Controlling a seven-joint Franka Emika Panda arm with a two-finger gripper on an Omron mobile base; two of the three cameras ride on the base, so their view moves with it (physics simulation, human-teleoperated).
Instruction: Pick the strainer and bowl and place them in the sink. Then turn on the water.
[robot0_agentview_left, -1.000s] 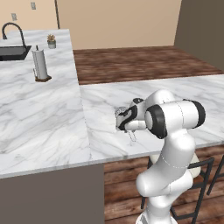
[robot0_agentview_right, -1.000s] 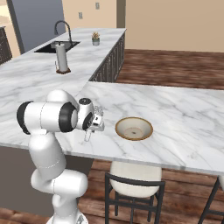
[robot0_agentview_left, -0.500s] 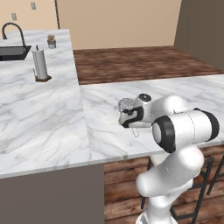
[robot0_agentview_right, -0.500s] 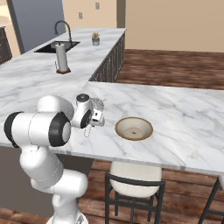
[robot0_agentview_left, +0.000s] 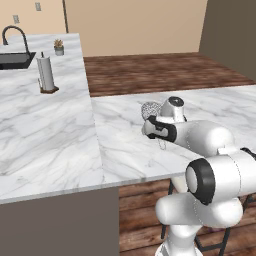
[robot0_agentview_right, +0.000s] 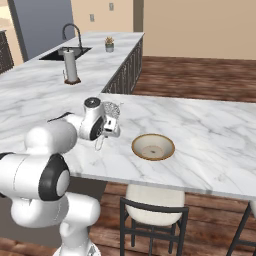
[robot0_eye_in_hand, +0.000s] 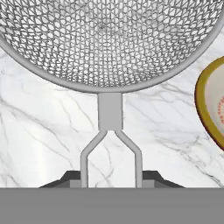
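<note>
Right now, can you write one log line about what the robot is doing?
gripper: shut on round silver wire-mesh strainer's handle | strainer: lifted above marble counter | tan brown-rimmed bowl: on counter | black sink: far

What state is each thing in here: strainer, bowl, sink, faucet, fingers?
strainer: held by its wire handle, lifted off the counter.
bowl: upright on the counter, untouched, nothing in it.
sink: far off at the counter's other end, inside not visible.
faucet: no water running.
paper towel roll: upright on its stand.
fingers: closed on the strainer's handle.
</note>
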